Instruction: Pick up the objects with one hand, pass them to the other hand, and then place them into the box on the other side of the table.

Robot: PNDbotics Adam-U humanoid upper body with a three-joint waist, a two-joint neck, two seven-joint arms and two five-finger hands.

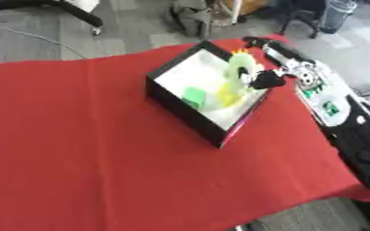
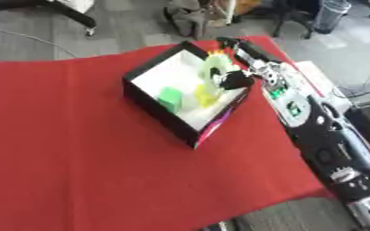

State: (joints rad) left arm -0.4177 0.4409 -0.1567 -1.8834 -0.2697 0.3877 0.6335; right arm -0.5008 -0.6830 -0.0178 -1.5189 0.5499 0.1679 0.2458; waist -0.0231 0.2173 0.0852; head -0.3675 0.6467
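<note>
1. Grey floor lies beyond your worktop [image 1: 77, 135], which is draped in a smooth red cloth.
2. Your box [image 1: 184, 110] sits toward the far right of the cloth: square, shallow, black outside with a pale white inside, turned corner-on to you.
3. Inside it lie a small green block [image 1: 194, 96] and a yellow-green piece [image 1: 228, 97] just beside it.
4. Your right robot hand [image 2: 237, 80] reaches over the box's far right wall, dark fingers curled round a pale green, ring-shaped toy [image 2: 214, 71] with a yellow jagged top, held above the box's inside.
5. Your left robot hand shows nowhere.
</note>
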